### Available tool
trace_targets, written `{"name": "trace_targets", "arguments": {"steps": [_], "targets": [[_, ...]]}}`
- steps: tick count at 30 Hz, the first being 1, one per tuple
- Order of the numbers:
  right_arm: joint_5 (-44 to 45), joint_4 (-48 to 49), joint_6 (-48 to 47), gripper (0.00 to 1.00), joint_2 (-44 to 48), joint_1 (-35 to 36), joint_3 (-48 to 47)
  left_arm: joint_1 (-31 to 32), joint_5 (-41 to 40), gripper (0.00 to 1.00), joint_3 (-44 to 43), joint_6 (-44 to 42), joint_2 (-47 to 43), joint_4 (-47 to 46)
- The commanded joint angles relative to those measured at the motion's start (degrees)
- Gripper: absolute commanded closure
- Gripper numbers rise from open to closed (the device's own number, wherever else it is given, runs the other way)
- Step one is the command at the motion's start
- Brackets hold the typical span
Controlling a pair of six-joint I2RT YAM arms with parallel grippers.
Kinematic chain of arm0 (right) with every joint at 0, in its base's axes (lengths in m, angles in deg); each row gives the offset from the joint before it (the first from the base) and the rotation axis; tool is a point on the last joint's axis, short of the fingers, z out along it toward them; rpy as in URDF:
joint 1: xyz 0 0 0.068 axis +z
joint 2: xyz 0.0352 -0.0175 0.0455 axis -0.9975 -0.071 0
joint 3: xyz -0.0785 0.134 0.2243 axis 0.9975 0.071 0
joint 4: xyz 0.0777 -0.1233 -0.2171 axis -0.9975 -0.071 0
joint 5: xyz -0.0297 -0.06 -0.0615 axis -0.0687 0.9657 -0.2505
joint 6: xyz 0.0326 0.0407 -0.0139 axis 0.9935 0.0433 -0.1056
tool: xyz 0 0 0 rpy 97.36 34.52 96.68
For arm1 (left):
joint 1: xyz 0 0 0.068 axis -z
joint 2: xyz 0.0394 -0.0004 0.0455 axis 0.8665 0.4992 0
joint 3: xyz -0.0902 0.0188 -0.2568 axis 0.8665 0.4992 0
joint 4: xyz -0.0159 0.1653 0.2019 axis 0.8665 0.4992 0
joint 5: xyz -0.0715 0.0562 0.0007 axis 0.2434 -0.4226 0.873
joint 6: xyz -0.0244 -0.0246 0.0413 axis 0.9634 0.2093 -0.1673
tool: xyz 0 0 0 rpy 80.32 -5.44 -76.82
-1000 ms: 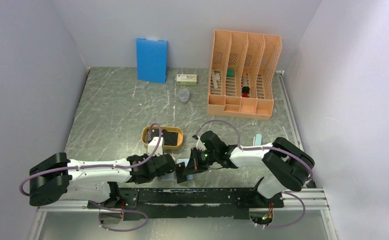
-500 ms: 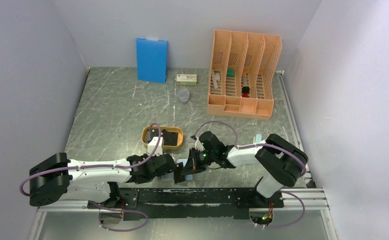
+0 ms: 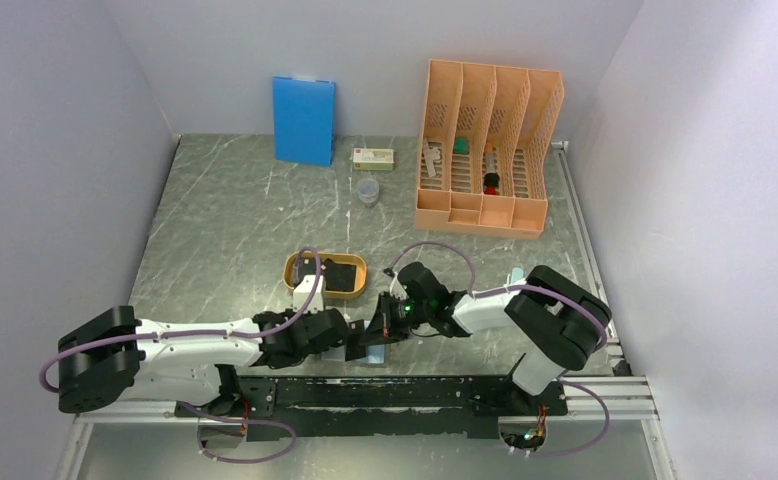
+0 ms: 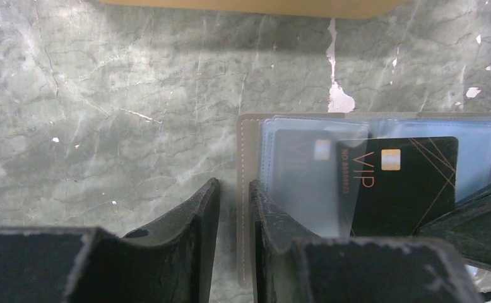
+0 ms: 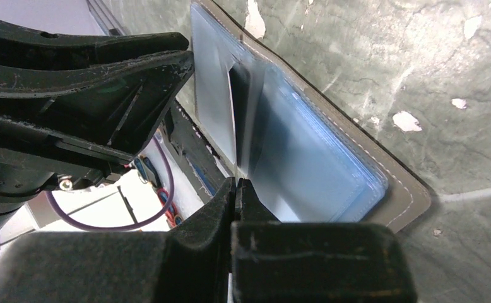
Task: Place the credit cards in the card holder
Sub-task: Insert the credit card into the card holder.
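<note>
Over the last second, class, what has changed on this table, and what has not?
The right fingers, shut on a credit card, moved left, easing it toward the card holder. The left fingers stayed at its edge, and the orange tray did not move.

Gold "VIP" on black credit card (image 4: 397,183); smaller print illegible.

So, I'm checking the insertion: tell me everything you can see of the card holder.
The card holder lies open flat on the table: taupe cover with stitched border, glossy pale-blue translucent pockets. The left gripper straddles its stitched edge; the right gripper holds a black VIP card partly under one sleeve.
</note>
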Motion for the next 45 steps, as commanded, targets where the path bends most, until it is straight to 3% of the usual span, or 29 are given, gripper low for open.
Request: {"name": "trace_targets", "arguments": {"steps": [1, 17, 34, 40, 45], "targets": [[2.58, 2.34, 1.23, 1.00, -1.53, -0.40, 0.87, -0.20, 1.12, 0.71, 1.27, 0.78, -0.31, -0.28], [7.45, 7.89, 6.78, 1.00, -2.06, -0.31, 4.78, -0.22, 3.68, 0.73, 2.55, 1.22, 1.18, -3.21], [7.35, 6.52, 5.59, 1.00, -3.42, 2.46, 1.14, -0.19, 5.26, 0.74, 3.30, 2.79, 1.35, -4.52], [7.57, 3.29, 4.29, 0.67, -1.98, 3.19, -0.48, -0.19, 5.82, 0.74, 4.19, 3.68, -0.16, -5.15], [7.49, 1.72, 3.82, 0.60, -2.38, 3.83, -2.02, -0.21, 7.69, 0.75, 5.45, 4.78, -1.04, -7.09]]}}
